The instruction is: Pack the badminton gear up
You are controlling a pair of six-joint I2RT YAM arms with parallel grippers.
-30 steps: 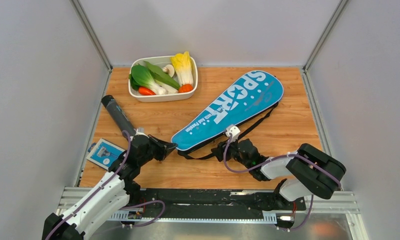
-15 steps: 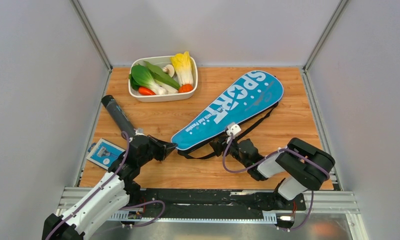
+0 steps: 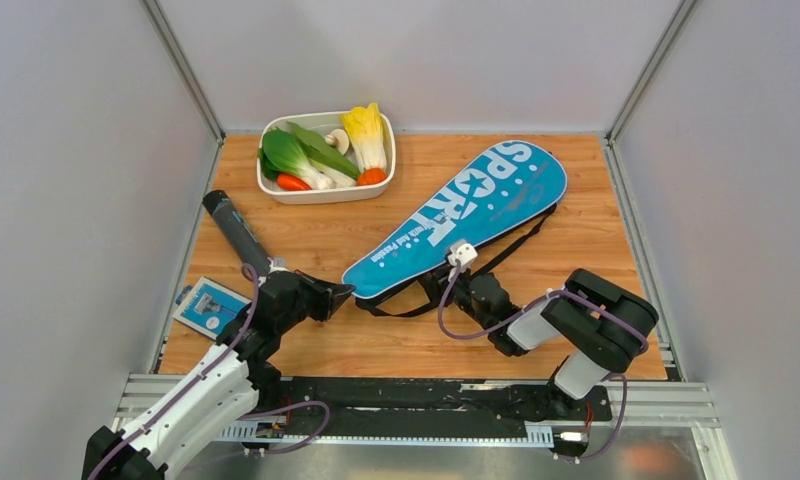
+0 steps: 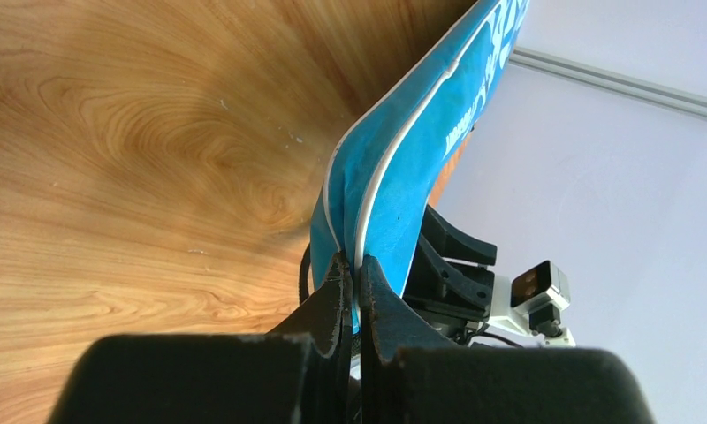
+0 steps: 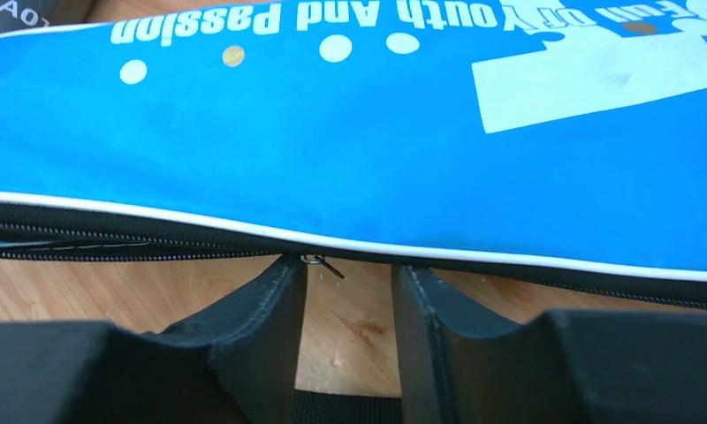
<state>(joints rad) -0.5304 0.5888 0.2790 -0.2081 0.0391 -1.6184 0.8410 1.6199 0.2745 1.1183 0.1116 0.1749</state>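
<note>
The blue racket-shaped "SPORT" cover point(image 3: 456, 215) lies slantwise on the wooden table, its black strap point(image 3: 516, 243) along its near edge. My left gripper point(image 3: 341, 293) is shut on the cover's narrow end; in the left wrist view point(image 4: 356, 265) the jaws pinch its blue edge point(image 4: 403, 177). My right gripper point(image 3: 454, 285) is open at the cover's zipper edge; in the right wrist view point(image 5: 350, 274) the small zipper pull point(image 5: 319, 263) sits by the left finger's tip. The long black tube point(image 3: 234, 232) lies at the left. Rackets and shuttlecocks are out of view.
A white tray point(image 3: 326, 190) of toy vegetables stands at the back left. A small blue-and-white card point(image 3: 208, 304) lies by the left table edge beside my left arm. Grey walls close in the table on three sides.
My right arm has slid forward, bringing its open gripper up against the cover's zipper edge. The left gripper and the cover have stayed put.
</note>
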